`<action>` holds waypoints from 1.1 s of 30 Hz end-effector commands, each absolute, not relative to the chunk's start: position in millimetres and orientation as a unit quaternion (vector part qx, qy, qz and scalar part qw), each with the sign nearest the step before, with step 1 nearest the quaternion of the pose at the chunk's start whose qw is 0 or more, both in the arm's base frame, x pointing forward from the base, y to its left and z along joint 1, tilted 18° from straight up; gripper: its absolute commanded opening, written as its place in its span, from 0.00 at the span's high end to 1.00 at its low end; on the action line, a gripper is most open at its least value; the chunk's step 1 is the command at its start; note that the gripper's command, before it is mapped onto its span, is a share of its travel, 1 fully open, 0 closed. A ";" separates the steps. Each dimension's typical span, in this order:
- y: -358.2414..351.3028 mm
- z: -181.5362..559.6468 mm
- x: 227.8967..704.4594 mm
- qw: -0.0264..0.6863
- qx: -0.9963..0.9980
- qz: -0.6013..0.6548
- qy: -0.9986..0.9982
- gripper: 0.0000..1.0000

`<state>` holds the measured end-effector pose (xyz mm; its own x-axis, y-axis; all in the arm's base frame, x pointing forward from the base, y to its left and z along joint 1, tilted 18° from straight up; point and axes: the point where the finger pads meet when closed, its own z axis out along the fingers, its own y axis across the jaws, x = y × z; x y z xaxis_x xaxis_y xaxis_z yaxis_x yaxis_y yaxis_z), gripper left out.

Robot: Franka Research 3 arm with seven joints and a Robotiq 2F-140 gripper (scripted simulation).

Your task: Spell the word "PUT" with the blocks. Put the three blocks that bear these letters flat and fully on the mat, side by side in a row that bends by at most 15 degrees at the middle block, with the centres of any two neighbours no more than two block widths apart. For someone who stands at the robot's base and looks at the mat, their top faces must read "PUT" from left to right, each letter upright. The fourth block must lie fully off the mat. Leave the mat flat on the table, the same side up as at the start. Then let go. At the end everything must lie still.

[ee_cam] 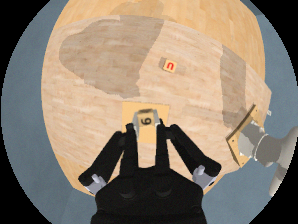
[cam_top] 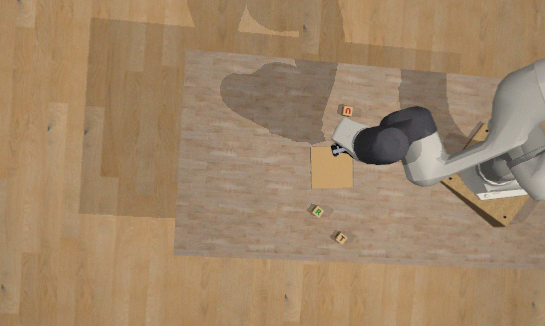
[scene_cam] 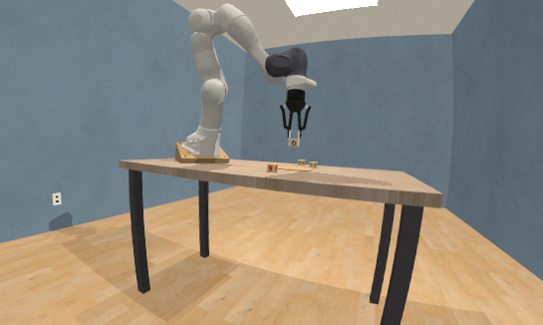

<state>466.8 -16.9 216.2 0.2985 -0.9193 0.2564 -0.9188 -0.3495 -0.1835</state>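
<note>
My gripper [scene_cam: 294, 136] is shut on a wooden block [scene_cam: 293, 143] with a dark letter that I take for a G, and holds it high above the table. In the wrist view the block [ee_cam: 145, 120] sits between the fingertips, over the tan square mat [ee_cam: 131, 111]. From above, the mat [cam_top: 332, 167] lies mid-table with nothing on it, and my wrist hides most of the gripper [cam_top: 337, 149] at its near corner. The U block [cam_top: 347, 111], with a red letter, lies off the mat to one side. The green P block [cam_top: 317, 211] and the T block [cam_top: 341, 238] lie off it on the other side.
The robot's wooden base plate [cam_top: 488, 195] is bolted at the table's edge behind the arm. The U block also shows in the wrist view [ee_cam: 170, 66] and in the side view [scene_cam: 272, 167].
</note>
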 end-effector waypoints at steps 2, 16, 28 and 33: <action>-40.5 221.3 467.2 0.016 -0.757 -0.158 0.633 0.84; -78.5 227.3 464.5 0.029 -0.703 -0.158 0.693 0.84; -79.2 223.6 465.6 0.029 -0.703 -0.157 0.693 0.84; -81.7 209.8 469.5 0.029 -0.703 -0.157 0.693 0.84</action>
<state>466.3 -81.1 217.7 -0.0016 -0.9826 0.1858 -0.9667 -0.0460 -0.2516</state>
